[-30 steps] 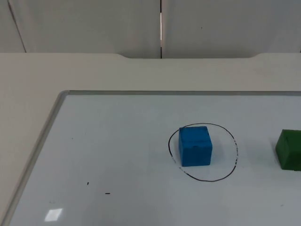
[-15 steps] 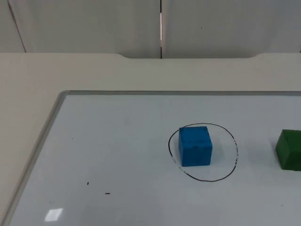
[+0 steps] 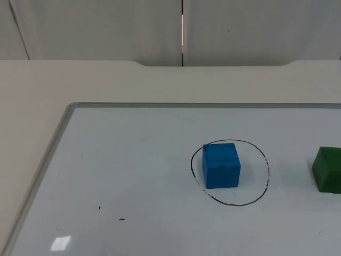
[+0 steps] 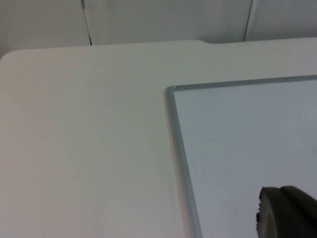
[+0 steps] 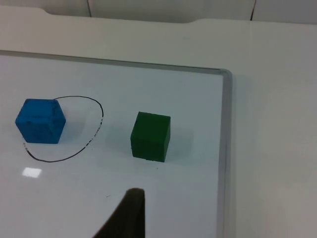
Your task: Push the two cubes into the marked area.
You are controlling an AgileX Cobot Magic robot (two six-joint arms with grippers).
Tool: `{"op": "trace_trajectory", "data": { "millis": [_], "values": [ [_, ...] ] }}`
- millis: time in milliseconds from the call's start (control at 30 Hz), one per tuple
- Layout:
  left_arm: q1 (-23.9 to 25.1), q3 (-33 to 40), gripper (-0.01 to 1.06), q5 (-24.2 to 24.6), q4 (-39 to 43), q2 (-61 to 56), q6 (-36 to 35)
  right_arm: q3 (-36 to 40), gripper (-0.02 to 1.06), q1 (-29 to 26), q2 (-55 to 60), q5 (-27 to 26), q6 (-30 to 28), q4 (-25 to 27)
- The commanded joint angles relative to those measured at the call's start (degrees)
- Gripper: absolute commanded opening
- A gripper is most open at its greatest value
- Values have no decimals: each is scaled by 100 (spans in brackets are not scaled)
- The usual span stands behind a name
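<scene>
A blue cube sits inside the drawn circle on the whiteboard. It is closer to the far-left part of the black line, with bare board between it and the rest of the ring. The green cube is outside the circle, on the side away from the blue one, w/ a clear gap of white between it and the line. In the top view it is cut off by the picture's edge. The right wrist view shows the green cube whole, flat on the board, between the circle and the board's grey frame.

The right gripper hangs above the board, on the near side of the green cube and not touching it. One dark fingertip can be seen, so I can't tell if it is spread or closed, and it looks like it has nothing in it.

The left gripper is over the board's other end, near the frame corner, far from the circle. A dark fingertip shows there; spread or closed, can't tell. The table lies around the board.
</scene>
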Motion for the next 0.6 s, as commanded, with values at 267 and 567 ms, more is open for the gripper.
{"op": "trace_trajectory", "data": {
  "millis": [267,567],
  "values": [
    [21,389,0,-108,-181,-24,43,36,105,-27,-18,-46,9,19],
    [21,389,0,-108,16,-24,-97,36,104,-27,-18,-46,9,-28]
  ]
}}
